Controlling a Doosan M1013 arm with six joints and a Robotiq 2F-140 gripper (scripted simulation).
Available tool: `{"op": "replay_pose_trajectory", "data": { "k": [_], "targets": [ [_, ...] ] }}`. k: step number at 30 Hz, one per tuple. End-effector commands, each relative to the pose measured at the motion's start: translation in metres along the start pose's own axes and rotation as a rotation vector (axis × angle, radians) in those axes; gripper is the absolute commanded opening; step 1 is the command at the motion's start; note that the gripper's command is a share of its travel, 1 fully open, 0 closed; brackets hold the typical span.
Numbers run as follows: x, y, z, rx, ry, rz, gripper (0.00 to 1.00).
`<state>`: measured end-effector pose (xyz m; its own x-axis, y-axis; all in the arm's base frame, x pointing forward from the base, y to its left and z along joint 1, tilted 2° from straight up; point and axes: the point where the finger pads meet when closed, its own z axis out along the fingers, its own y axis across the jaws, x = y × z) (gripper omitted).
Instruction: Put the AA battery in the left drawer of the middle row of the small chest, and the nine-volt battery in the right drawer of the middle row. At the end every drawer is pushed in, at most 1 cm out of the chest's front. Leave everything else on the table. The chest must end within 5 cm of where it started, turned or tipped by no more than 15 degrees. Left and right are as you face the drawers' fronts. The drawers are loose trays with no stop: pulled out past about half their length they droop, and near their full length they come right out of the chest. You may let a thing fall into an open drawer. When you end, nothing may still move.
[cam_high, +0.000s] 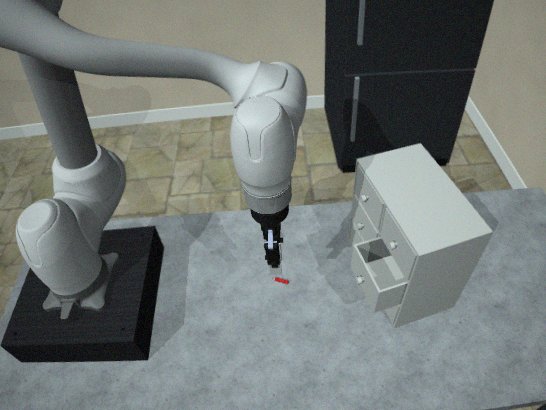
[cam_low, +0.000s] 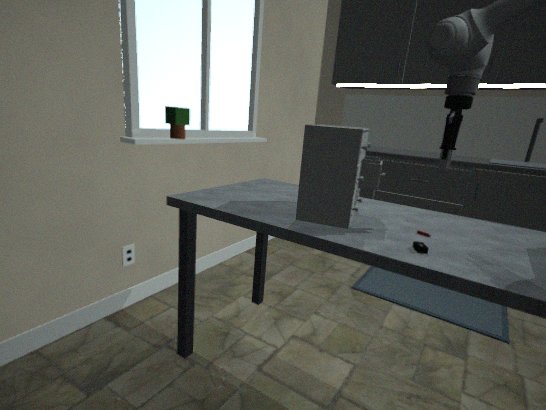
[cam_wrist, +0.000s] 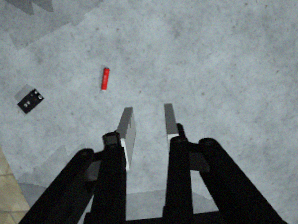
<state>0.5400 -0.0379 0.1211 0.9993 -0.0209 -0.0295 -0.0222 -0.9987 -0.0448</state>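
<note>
Grey table (cam_high: 310, 350) bears the red AA battery (cam_wrist: 105, 78), its long axis near vertical in the wrist view, upper left of the gripper (cam_wrist: 148, 123); jaws narrowly parted, pinching nothing; nine-volt (cam_wrist: 29, 100) farther left; chest (cam_high: 435, 210) right, one drawer (cam_high: 382, 280) out.

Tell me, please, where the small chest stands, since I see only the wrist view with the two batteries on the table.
Observer: In the top view, the small chest stands on the table, right of the gripper, with its drawer fronts facing the gripper's side.
Operator: Is any drawer open?
Observer: Yes, one drawer is pulled out; the others look pushed in.
Operator: How high are the fingers?
Observer: The exterior view shows the fingers well above the table, holding nothing. The AA battery and the nine-volt battery lie on the table below.
</note>
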Motion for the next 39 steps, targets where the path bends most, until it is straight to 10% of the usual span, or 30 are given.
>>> {"op": "replay_pose_trajectory", "data": {
  "k": [1, 24, 39],
  "targets": [
    [0.009, -0.050, 0.029, -0.022, 0.002, 0.211, 0.20],
    [-0.021, -0.237, 0.135, -0.022, 0.009, 0.971, 0.20],
    [-0.027, -0.250, 0.143, -0.022, 0.010, 1.026, 0.26]
  ]
}}
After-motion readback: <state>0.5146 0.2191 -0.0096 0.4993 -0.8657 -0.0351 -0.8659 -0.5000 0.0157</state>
